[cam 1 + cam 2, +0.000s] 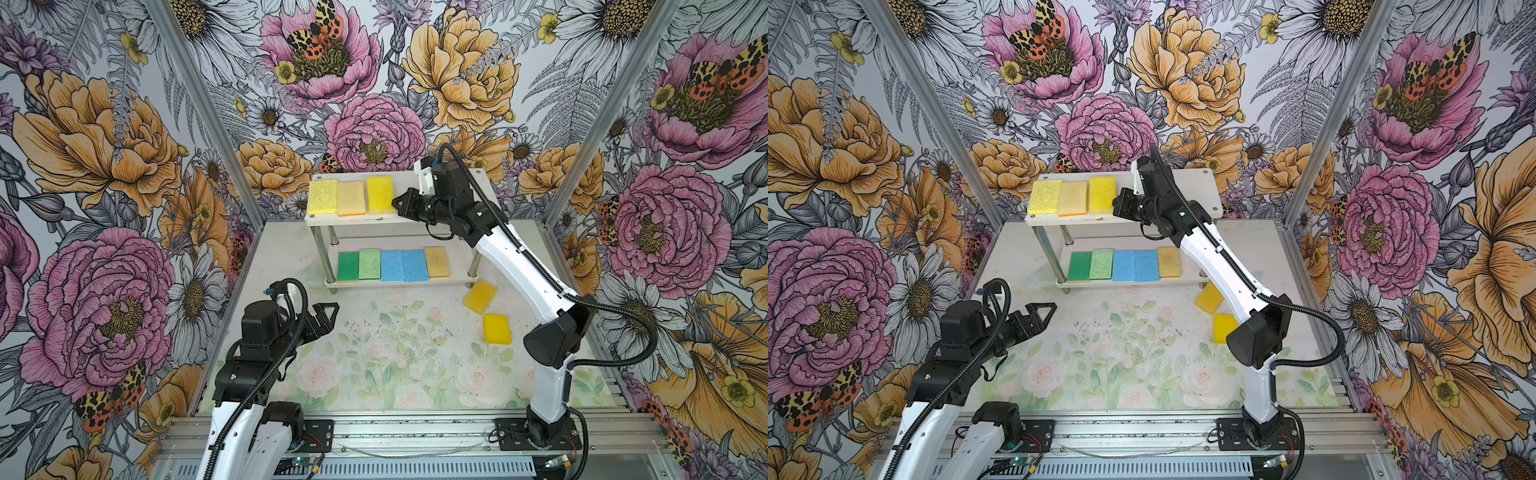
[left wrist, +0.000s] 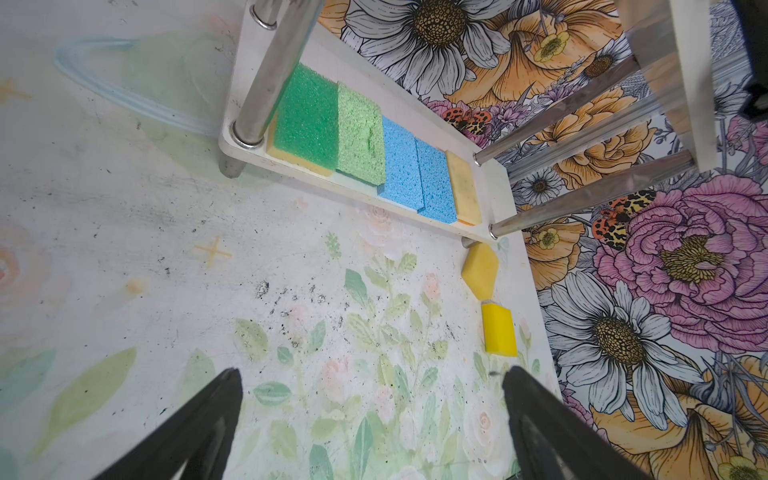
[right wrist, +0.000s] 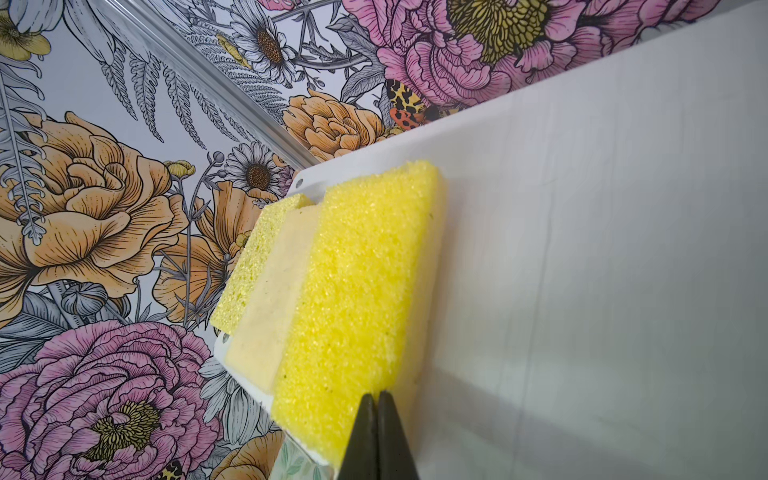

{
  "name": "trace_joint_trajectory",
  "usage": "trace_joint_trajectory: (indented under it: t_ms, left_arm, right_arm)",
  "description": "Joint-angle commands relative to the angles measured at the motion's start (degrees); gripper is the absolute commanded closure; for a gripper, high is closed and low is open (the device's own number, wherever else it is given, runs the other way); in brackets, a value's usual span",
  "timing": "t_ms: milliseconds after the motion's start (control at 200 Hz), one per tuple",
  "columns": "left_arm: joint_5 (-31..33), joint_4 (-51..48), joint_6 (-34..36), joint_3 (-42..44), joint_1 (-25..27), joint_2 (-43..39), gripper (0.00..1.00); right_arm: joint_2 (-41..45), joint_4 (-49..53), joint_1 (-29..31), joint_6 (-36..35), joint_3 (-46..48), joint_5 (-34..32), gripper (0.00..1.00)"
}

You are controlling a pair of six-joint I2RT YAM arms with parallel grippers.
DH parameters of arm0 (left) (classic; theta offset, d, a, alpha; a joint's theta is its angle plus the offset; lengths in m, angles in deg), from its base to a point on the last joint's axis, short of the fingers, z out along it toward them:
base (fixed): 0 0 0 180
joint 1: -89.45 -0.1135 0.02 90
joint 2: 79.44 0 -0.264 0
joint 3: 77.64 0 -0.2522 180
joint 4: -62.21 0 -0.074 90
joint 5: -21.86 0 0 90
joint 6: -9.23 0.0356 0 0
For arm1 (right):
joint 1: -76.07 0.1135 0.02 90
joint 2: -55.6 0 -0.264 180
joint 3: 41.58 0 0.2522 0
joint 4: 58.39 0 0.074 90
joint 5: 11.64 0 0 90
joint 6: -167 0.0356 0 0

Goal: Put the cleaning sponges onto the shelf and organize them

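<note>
Right wrist: right hand (image 3: pixel 377 395) pressed together, probably nudging yellow sponge (image 3: pixel 357 291) ahead; next, spread for loose sponge (image 1: pixel 497 328) behind.

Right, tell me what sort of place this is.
Probably a robot test booth, not a home: flowered wallpaper on metal-framed walls, a left arm and right arm bolted to a front rail, and a small white shelf of sponges.
</note>
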Motion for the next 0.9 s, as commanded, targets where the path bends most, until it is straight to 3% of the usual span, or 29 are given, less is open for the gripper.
trace_joint_trajectory:
  t_ms: [0,420,585,745,895]
  left_arm:
    - [-0.60,0.16,0.88,-0.92,-0.52,-0.16,0.01]
    - [-0.97,0.08,0.84,-0.97,-0.41,-0.47,0.01]
    - [-0.96,0.13,0.91,-1.01,-0.41,-0.35,0.01]
    - [-0.90,0.08,0.92,-1.01,-0.48,-0.37,0.01]
    - [-0.87,0.15,0.91,-1.01,-0.50,-0.35,0.01]
  right_arm:
    - [3.78,0.03,0.63,-1.09,0.32,-3.19,1.00]
    - [2.45,0.04,0.92,-0.16,-0.25,-0.71,0.99]
    - [1.45,0.05,1.16,-0.07,-0.93,0.27,0.89]
    - [0.66,0.08,1.41,-0.02,-1.78,1.04,0.73]
    - [0.33,0.03,1.60,0.23,-2.01,1.50,0.69]
